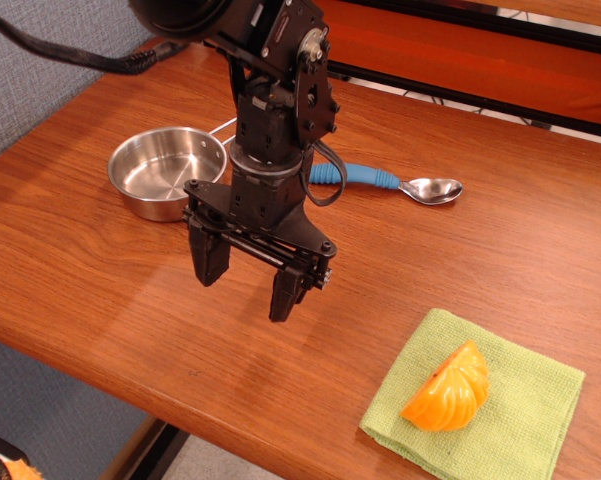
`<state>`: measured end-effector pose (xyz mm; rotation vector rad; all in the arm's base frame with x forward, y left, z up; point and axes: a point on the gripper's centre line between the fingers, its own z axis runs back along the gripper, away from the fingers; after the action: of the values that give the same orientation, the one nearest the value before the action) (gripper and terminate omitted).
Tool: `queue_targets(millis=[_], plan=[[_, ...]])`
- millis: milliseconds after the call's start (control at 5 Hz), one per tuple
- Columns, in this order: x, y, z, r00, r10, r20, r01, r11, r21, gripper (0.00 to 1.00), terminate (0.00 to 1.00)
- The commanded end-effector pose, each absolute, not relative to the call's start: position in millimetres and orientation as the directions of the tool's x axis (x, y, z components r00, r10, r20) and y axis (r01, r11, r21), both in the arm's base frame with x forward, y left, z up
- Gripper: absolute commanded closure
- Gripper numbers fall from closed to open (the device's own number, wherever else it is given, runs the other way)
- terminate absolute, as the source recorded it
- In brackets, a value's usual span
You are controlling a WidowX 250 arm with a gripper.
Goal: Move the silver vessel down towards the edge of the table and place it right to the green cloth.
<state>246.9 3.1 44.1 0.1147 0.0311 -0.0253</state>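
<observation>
The silver vessel (165,170) is a small shiny round pan on the table (100,270) at the left, upright and empty, its thin wire handle pointing right behind the arm. My gripper (246,278) hangs open and empty, just right of and in front of the pan, not touching it. The green cloth (520,410) lies at the front right near the table's edge, with an orange ridged wedge (447,388) resting on it.
A blue-handled metal spoon (400,184) lies behind the arm at centre right. The table's rounded front edge (130,385) runs diagonally from left to lower right. A dark rail and an orange surface (480,50) lie beyond the far edge.
</observation>
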Motion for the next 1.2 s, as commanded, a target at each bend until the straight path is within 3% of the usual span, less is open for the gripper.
queue_targets(millis=[0, 200, 600, 800, 1000], plan=[[246.9, 3.1, 44.1, 0.999, -0.023, -0.032, 0.027, 0.993, 0.114, 0.0, 0.0], [249.9, 12.9, 50.0, 0.998, -0.061, -0.017, 0.062, 0.994, 0.093, 0.0, 0.0], [274.9, 49.5, 58.0, 1.0, 0.003, 0.026, -0.007, 0.985, 0.171, 0.0, 0.0], [292.9, 71.9, 69.1, 0.966, 0.25, 0.067, -0.257, 0.956, 0.138, 0.0, 0.0], [319.2, 98.3, 71.2, 0.934, 0.351, 0.06, -0.356, 0.928, 0.11, 0.0, 0.0]])
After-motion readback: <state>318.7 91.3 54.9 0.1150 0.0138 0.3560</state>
